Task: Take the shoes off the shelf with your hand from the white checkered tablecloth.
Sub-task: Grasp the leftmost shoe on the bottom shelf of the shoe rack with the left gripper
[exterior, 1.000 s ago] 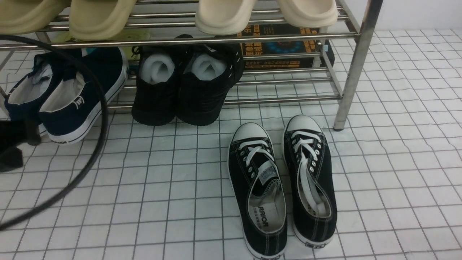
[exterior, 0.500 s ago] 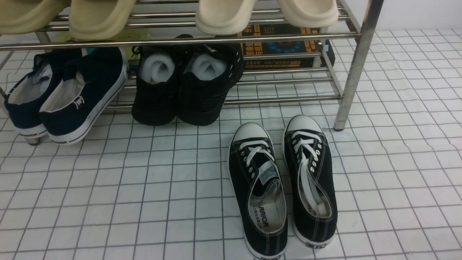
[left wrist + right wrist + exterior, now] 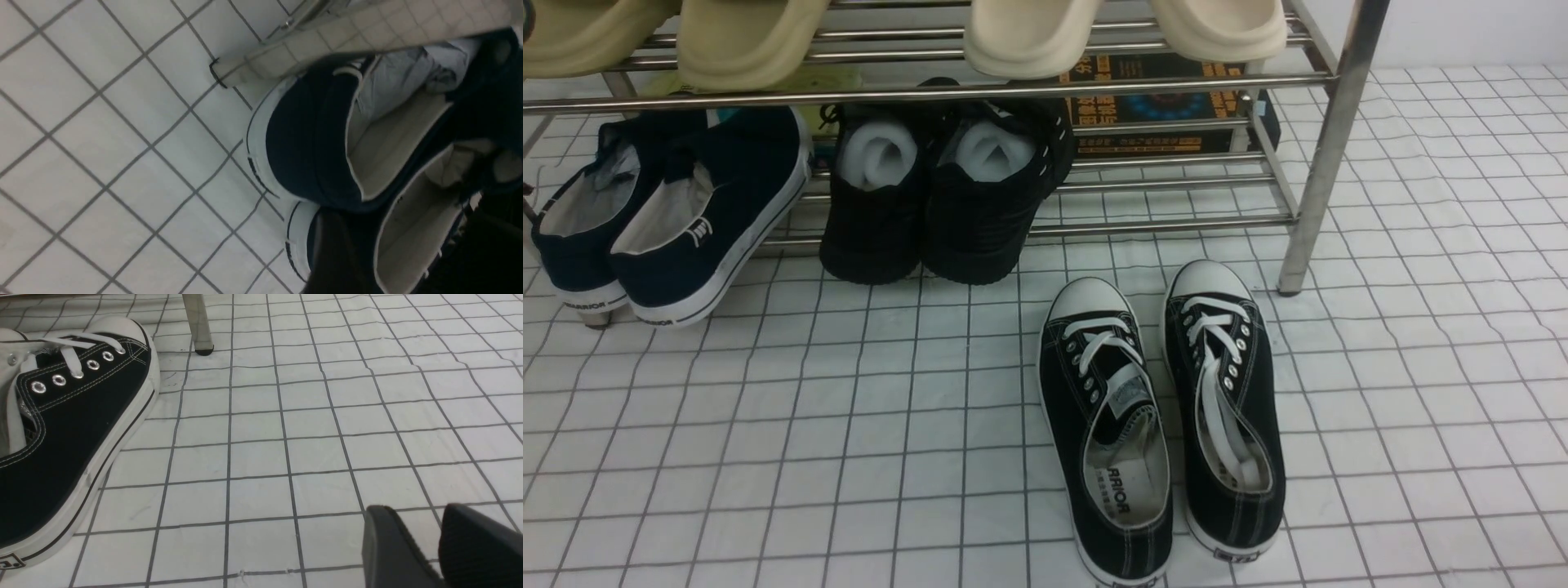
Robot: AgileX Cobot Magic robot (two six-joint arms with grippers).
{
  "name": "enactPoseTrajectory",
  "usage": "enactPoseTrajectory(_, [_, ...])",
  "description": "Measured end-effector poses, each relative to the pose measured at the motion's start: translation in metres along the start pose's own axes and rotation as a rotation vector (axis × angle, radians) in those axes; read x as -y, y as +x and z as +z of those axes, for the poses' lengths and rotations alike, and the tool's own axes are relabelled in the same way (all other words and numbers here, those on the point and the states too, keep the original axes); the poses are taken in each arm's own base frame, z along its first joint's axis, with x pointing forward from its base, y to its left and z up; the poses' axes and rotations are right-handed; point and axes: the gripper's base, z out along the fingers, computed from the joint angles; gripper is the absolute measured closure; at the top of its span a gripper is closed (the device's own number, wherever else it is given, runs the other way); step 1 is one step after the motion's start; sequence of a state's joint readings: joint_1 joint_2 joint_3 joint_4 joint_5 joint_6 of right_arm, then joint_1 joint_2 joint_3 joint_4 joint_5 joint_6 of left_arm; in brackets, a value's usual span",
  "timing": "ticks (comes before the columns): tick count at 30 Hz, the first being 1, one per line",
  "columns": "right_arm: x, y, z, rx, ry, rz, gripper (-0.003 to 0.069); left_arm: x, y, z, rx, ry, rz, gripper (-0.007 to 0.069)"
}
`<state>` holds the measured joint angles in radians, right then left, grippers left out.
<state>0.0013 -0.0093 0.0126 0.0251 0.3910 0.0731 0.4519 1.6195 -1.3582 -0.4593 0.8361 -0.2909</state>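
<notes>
At rack bottom tier, left end: navy shoes (image 3: 670, 220) sit as a pair, side by side and touching. Toes are up on the rods, heels stick out front and tip down to the cloth (image 3: 849, 457). Pale lining shows, plus a small white heel mark on the right one. Rack (image 3: 1327, 147) front-left leg foot is just beside the left heel. Pair not off the rack yet.

Left gripper (image 3: 339, 261): not in front view. Wrist cam shows only a dark blur at frame edge, over one navy heel. Can't tell if fingers are spread or pressed together, or if it touches the shoe. Same cam shows both heels close up, w/ leg foot on cloth next to them.

Right gripper (image 3: 416, 510): low over bare cloth, fingers (image 3: 388, 547) apart w/ a narrow gap, cloth visible between, nothing pinched. Lace-ups (image 3: 1160, 408) are near it, no contact.

Rest:
- black foam-stuffed pair (image 3: 939, 196) is mid bottom tier, just beside the navy pair, heels out
- lace-ups are flat on cloth in front of rack, toes toward it, near front-right leg
- beige slippers (image 3: 752, 41) are on the upper tier
- dark box (image 3: 1160, 106) is at back right; can't tell if on rods or behind
</notes>
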Motion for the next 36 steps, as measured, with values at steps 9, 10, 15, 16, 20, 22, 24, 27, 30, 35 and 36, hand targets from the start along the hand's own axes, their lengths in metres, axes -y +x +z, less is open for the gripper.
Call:
enactPoseTrajectory(9, [0.000, 0.000, 0.000, 0.000, 0.000, 0.000, 0.0438, -0.010, -0.012, 0.045, 0.033, 0.008, -0.077, 0.0089])
enactPoseTrajectory(10, [0.000, 0.000, 0.000, 0.000, 0.000, 0.000, 0.0438, -0.007, -0.012, 0.050, 0.048, 0.022, -0.084, 0.0089])
enactPoseTrajectory(15, [0.000, 0.000, 0.000, 0.000, 0.000, 0.000, 0.0433, 0.000, -0.005, 0.075, 0.050, 0.029, -0.045, 0.0088])
enactPoseTrajectory(16, [0.000, 0.000, 0.000, 0.000, 0.000, 0.000, 0.0431, 0.001, -0.005, 0.078, 0.056, 0.028, -0.036, 0.0088])
enactPoseTrajectory(20, [0.000, 0.000, 0.000, 0.000, 0.000, 0.000, 0.0428, 0.001, -0.005, 0.086, 0.064, 0.023, -0.023, 0.0088])
enactPoseTrajectory(22, [0.000, 0.000, 0.000, 0.000, 0.000, 0.000, 0.0428, 0.000, -0.005, 0.088, 0.064, 0.017, -0.021, 0.0088])
enactPoseTrajectory(24, [0.000, 0.000, 0.000, 0.000, 0.000, 0.000, 0.0428, -0.001, -0.005, 0.089, 0.063, 0.014, -0.018, 0.0090])
enactPoseTrajectory(27, [0.000, 0.000, 0.000, 0.000, 0.000, 0.000, 0.0424, -0.001, -0.004, 0.090, 0.059, 0.008, -0.012, 0.0117])
enactPoseTrajectory(30, [0.000, 0.000, 0.000, 0.000, 0.000, 0.000, 0.0423, -0.002, -0.004, 0.090, 0.055, -0.003, 0.002, 0.0172])
enactPoseTrajectory(35, [0.000, 0.000, 0.000, 0.000, 0.000, 0.000, 0.0420, -0.006, -0.003, 0.090, 0.046, -0.054, 0.027, 0.0393])
enactPoseTrajectory(36, [0.000, 0.000, 0.000, 0.000, 0.000, 0.000, 0.0420, -0.007, -0.003, 0.090, 0.045, -0.058, 0.028, 0.0402])
